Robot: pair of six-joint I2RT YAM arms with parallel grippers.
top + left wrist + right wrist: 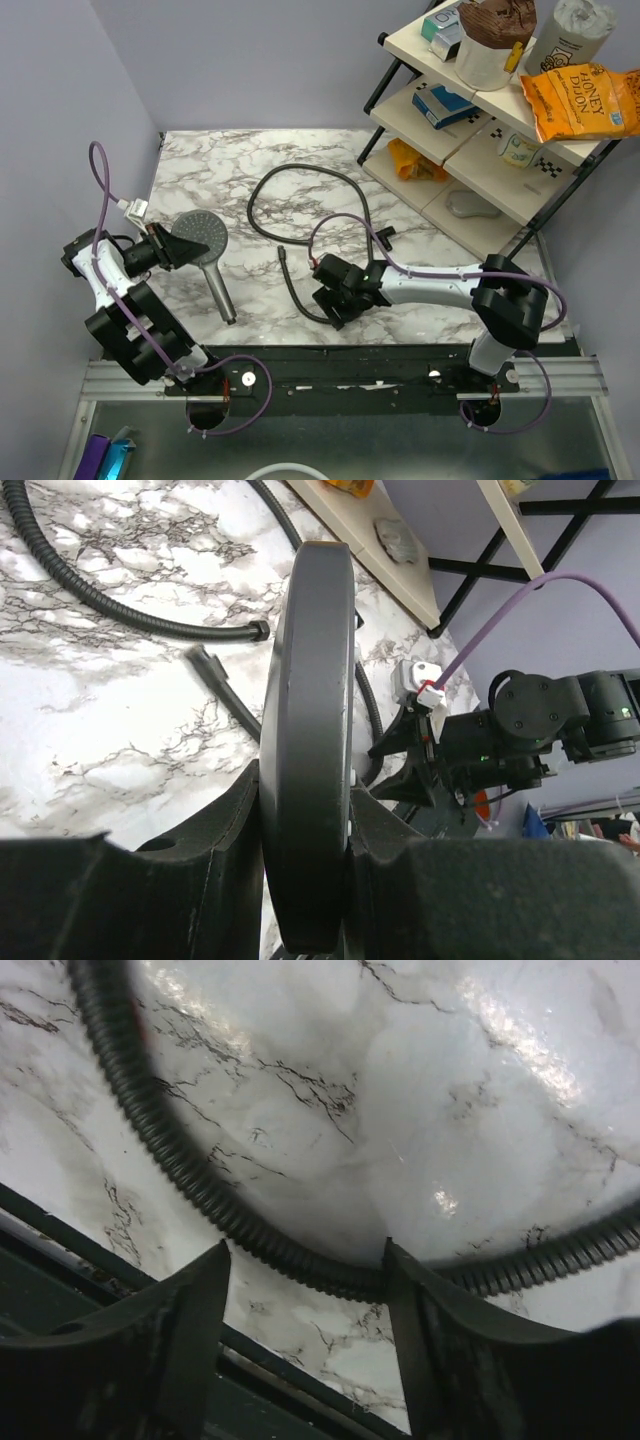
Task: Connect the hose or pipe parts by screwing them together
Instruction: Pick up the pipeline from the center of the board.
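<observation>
The dark grey shower head (201,234) is held up over the left of the marble table, its handle (220,292) pointing toward the near edge. My left gripper (172,247) is shut on the rim of its round head, which stands edge-on between the fingers (305,790). The black flexible hose (300,172) loops across the middle of the table, and one free end (283,254) lies right of the handle. My right gripper (335,300) hovers low over the hose's near bend by the front edge. Its jaws stand open, and the ribbed hose (150,1130) runs just past the fingertips (306,1250) without being gripped.
A slanted shelf rack (470,130) with an orange bag (580,100), boxes and tubs fills the back right. Purple robot cables (100,185) arc over both arms. The table's black front rail (120,1260) is just in front of the right gripper.
</observation>
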